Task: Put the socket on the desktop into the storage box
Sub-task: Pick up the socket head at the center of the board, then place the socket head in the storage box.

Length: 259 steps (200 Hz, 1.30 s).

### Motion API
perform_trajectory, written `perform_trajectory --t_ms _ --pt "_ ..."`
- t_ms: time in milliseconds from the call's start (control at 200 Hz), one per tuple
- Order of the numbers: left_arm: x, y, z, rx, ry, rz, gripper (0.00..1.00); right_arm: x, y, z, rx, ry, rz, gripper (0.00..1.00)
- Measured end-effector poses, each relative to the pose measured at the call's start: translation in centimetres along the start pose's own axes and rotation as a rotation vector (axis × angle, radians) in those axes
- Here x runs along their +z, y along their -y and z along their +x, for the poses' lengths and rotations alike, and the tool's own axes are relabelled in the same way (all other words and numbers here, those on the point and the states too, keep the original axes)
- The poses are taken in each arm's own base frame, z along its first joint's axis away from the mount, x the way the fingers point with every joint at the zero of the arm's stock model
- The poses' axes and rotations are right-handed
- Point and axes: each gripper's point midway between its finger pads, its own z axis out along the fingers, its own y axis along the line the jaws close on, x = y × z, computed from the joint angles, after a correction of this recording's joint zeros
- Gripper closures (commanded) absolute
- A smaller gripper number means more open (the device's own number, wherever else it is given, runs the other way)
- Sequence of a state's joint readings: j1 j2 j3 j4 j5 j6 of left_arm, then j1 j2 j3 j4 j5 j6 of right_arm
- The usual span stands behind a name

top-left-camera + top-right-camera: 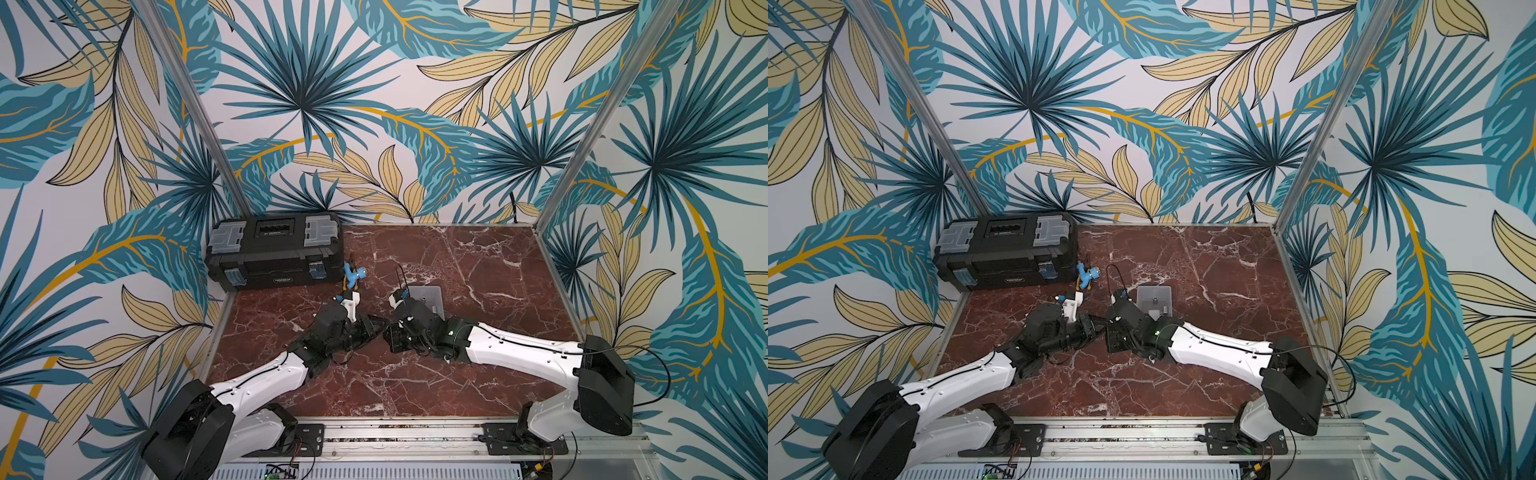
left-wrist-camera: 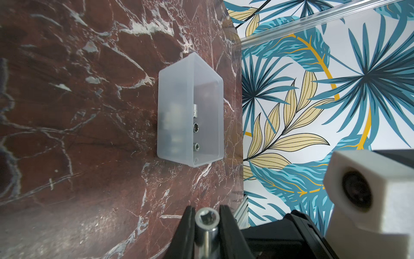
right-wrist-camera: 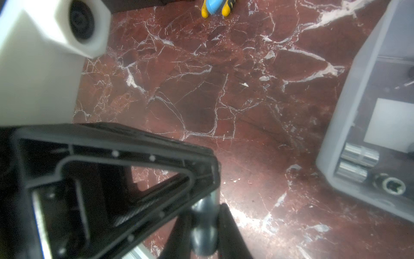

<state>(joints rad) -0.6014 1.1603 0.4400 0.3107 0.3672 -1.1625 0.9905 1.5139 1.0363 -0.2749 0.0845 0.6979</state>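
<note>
Reaching low over the desktop from both sides and meeting tip to tip near its middle, with the left gripper pinched narrow on the silver socket and the right gripper closed narrow on that same socket, near the storage box but outside it.
</note>
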Motion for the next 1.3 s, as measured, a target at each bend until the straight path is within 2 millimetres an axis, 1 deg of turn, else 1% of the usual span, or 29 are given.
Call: perform_trajectory --t_ms 40,55,180,225,280,351,421,491,576,706,856,967,1027,1242,1272,1297 --pt "0.0 0.0 0.0 0.004 0.000 0.000 1.00 0.0 0.0 0.0 0.000 0.001 0.003 1.00" --pt "0.0 0.0 0.0 0.006 0.001 0.001 0.98 0.0 0.0 0.0 -0.001 0.002 0.004 1.00" --pt "-0.2 0.0 0.0 0.032 0.000 -0.004 0.63 -0.2 0.2 0.0 -0.018 0.004 0.022 1.00" --pt "-0.4 -0.3 0.1 0.043 -0.001 -0.022 0.53 -0.4 0.6 -0.1 -0.027 0.011 0.050 1.00" --pt "-0.8 -0.9 0.3 0.068 -0.001 -0.054 0.45 -0.8 1.6 -0.4 -0.034 0.024 0.095 1.00" --pt "-1.4 -1.8 0.2 0.094 0.007 -0.117 0.40 -1.9 2.8 -1.0 -0.041 0.048 0.145 1.00" --pt "-2.0 -2.3 -0.1 0.126 0.021 -0.175 0.37 -3.2 3.6 -1.8 -0.044 0.079 0.176 1.00" --pt "-2.8 -2.2 -0.7 0.165 0.047 -0.209 0.35 -4.5 4.5 -2.5 -0.037 0.104 0.203 1.00" --pt "-3.8 -2.1 -1.3 0.211 0.079 -0.242 0.34 -5.6 6.3 -3.4 -0.009 0.124 0.244 1.00" --pt "-5.0 -3.0 -1.7 0.260 0.107 -0.315 0.33 -6.5 9.3 -4.4 0.047 0.128 0.311 1.00" --pt "-5.8 -4.2 -1.8 0.297 0.113 -0.382 0.30 -6.9 12.3 -5.0 0.113 0.115 0.361 1.00" --pt "-6.3 -4.5 -1.9 0.320 0.119 -0.409 0.28 -6.4 13.7 -5.3 0.143 0.095 0.390 1.00" --pt "-6.6 -4.4 -2.1 0.332 0.128 -0.418 0.28 -5.8 13.9 -5.4 0.146 0.078 0.398 1.00" --pt "-8.1 -3.0 -3.6 0.381 0.213 -0.422 0.26 -3.2 14.7 -5.4 0.152 0.015 0.428 1.00" --pt "-8.3 -3.0 -3.8 0.385 0.226 -0.426 0.26 -3.0 14.9 -5.3 0.150 0.008 0.432 0.98" --pt "-8.5 -3.0 -3.9 0.389 0.235 -0.430 0.26 -2.9 14.9 -5.3 0.151 0.005 0.433 0.93"
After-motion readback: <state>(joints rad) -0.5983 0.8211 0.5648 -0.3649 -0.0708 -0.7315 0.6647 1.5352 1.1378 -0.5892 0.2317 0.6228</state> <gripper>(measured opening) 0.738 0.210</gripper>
